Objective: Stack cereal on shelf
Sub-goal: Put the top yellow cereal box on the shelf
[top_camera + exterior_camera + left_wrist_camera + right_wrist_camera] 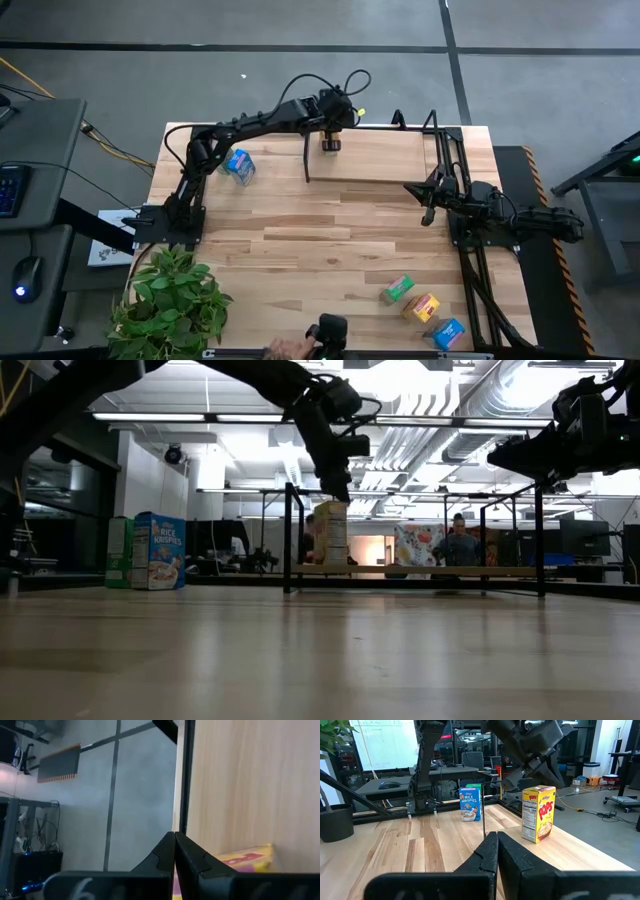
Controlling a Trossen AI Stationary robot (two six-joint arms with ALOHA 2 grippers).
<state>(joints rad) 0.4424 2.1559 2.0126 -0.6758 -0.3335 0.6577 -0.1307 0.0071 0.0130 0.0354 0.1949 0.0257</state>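
**One yellow box up on the shelf, five to go**

My left gripper [337, 488] hangs just above the yellow box [330, 532], its jaws pressed together and holding nothing. The box stands upright on the shelf [380, 160] near its left end post, so I judge it placed and let go; whether the fingertips touch its top I cannot quite tell from the low view. The spot makes sense to me: starting at one end leaves the board free for the others.

My right gripper [496, 840] waits beside the shelf's right end, jaws also shut and empty, pointed across the board at that same box.

The rest of the cereal sits in two groups. A blue box [240, 165] and a green box [119, 552] stand together near the left arm's base, within its easy reach. A second green box [397, 290], a second yellow box [421, 306] and a second blue box [449, 333] lie at the near right corner, which I take to be the right arm's share.

The table [300, 260] is pale striped wood, with a plant [170, 300] at its near left corner. Beyond it is an open workshop: desks, ceiling ducts, and a person [460, 545] well back.
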